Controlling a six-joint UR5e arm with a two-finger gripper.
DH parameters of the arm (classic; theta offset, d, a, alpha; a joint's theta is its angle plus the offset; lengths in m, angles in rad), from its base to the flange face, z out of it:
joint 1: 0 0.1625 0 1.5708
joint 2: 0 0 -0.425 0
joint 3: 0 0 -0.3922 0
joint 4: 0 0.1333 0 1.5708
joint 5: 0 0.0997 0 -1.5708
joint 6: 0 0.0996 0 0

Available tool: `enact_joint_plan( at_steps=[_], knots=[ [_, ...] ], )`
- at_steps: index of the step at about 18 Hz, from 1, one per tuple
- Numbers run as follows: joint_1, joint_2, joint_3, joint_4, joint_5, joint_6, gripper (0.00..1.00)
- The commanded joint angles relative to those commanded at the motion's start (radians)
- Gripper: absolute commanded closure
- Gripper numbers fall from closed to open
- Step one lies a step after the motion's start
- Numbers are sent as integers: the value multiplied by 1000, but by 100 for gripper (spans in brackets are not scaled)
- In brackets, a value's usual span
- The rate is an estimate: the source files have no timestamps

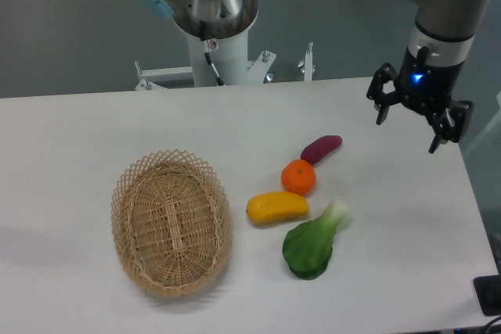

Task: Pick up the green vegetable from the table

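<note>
Here, the gripper [419,121] hovers well apart from the green vegetable [311,245] on the surface [78,131]; fingers spread wide, holding nothing; descending carelessly could nudge the touching yellow vegetable [277,207].

A dull grey floor [70,29] fills the scene from nine o'clock across to one o'clock, evenly lit and without hard shadows. At twelve o'clock a white metal base frame [235,72] with bolted feet stands on it. A dark object [489,295] sits at five o'clock.
</note>
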State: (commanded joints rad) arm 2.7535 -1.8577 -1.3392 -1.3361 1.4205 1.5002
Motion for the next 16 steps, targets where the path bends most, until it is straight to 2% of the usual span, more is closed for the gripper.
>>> enact_joint_plan(
  at_steps=[10,16],
  knots=[
    [5,2,-3,5,-25,-5,0],
    [-2,0,-41,37,-26,-8,0]
  ],
)
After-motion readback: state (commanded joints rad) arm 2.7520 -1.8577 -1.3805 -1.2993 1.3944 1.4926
